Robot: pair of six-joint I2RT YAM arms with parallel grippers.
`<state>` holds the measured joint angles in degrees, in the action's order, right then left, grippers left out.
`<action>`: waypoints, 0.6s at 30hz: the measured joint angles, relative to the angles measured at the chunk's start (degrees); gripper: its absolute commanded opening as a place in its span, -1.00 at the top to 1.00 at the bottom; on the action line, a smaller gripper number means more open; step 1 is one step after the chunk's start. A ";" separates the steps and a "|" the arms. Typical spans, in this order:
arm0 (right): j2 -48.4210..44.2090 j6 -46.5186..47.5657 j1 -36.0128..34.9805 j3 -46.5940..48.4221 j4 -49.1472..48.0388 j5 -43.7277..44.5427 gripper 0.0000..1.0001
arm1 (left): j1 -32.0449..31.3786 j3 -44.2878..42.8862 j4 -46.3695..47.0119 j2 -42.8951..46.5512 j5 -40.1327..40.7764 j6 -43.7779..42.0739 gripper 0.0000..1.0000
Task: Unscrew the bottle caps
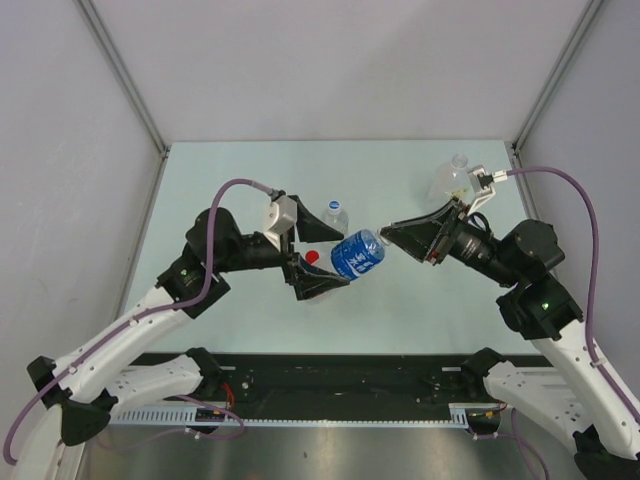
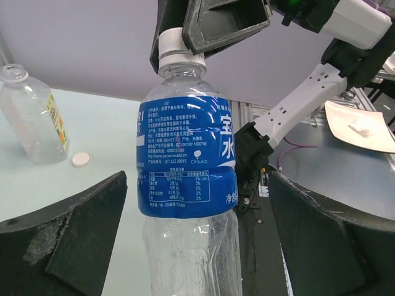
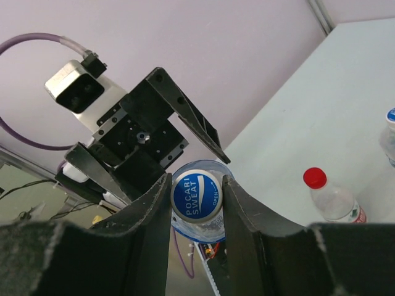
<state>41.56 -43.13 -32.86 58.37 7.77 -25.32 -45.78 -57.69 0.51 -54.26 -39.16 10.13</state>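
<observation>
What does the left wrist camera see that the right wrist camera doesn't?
Only left wrist: a capless bottle with a yellowish label and a loose white cap on the table. Only right wrist: a red-capped bottle. Both: the right claw pinching the cap of the blue-labelled bottle.

the right gripper [image 3: 196, 185] is pinching the blue-topped bottle cap [image 3: 196, 196], lettered pocari sweat, at lower centre of the frame. behind it, at upper left, the left gripper [image 3: 179, 168] is spreading its jaws wide. a red-capped bottle [image 3: 333, 200] is standing at lower right on the table [image 3: 321, 105].
</observation>
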 measured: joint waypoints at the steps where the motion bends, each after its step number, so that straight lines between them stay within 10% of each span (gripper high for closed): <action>1: 0.15 -0.20 0.00 0.13 -0.35 -0.22 1.00 | 0.02 0.00 0.28 -0.13 -0.17 0.07 -0.99; 18: 4.00 4.74 -4.57 5.07 -0.50 1.38 1.00 | 0.00 -0.07 0.24 -5.86 -2.19 0.46 -0.98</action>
<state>45.56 -38.39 -37.43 63.44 7.27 -23.94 -45.78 -57.76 0.75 -60.12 -41.34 10.59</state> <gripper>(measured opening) 0.383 0.996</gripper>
